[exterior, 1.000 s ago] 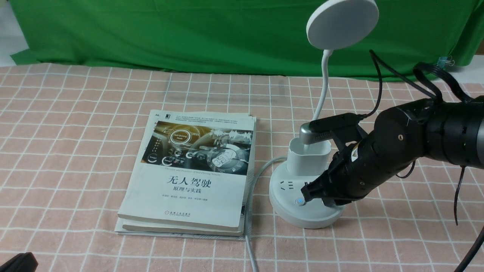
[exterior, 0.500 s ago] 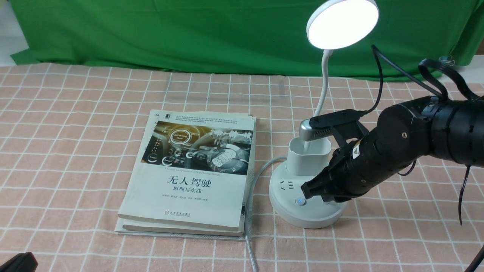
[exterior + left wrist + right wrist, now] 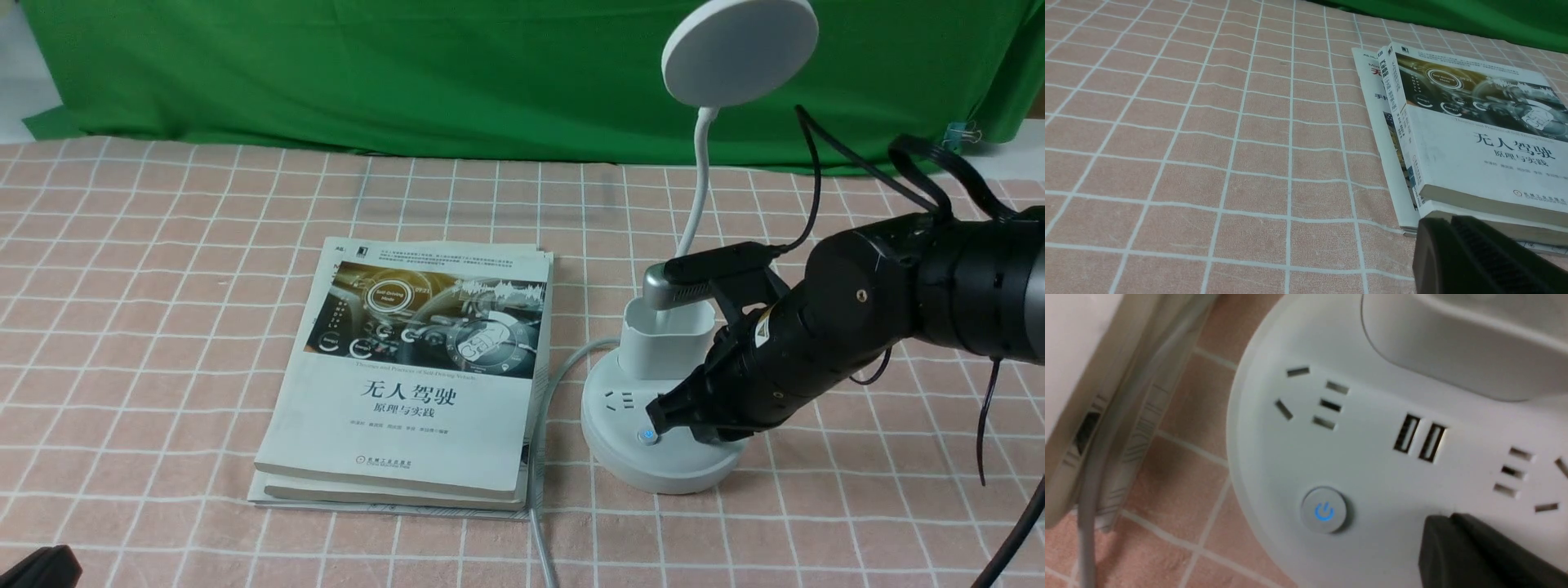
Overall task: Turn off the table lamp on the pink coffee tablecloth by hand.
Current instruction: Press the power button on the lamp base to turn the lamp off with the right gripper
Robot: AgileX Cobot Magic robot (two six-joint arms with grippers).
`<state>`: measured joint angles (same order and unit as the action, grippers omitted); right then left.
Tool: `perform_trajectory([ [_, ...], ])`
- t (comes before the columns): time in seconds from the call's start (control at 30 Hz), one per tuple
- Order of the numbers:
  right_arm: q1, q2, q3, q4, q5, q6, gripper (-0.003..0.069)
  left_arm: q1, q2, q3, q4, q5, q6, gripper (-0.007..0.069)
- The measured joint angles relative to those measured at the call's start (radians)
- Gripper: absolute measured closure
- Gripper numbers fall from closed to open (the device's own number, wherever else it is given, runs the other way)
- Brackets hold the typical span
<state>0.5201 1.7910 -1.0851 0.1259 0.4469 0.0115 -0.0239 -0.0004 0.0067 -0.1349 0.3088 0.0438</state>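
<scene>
Lamp head [image 3: 739, 51] showed dull white with no glow, high above the right gripper [image 3: 663, 415]. The table lamp [image 3: 620, 425] stood on the pink coffee tablecloth [image 3: 163, 286], its round base directly beneath that gripper's tip. The jaws were clenched together on nothing and served as a single poking point that appeared to rest on the base's top. A blue-lit power button [image 3: 1324, 509] sat just beside the tip, uncovered in the right wrist view. Whether a second button lay under the tip could not be told.

The step in hand looked like the switch press itself, probably already effective. The next move would call for a straight lift off the base, with no sideways drag onto the lit button. Books [image 3: 424, 367] lay beyond the base, on the side away from the arm. The left gripper [image 3: 1457, 253], well apart near those books, looked closed and empty.
</scene>
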Motion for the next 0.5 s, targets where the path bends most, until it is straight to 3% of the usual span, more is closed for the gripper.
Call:
perform_trajectory([
  [0.5, 0.0, -0.078, 0.005, 0.0, -0.015, -0.003, 0.061, 0.0, 0.0, 0.0, 0.0, 0.0, 0.0, 0.0618],
])
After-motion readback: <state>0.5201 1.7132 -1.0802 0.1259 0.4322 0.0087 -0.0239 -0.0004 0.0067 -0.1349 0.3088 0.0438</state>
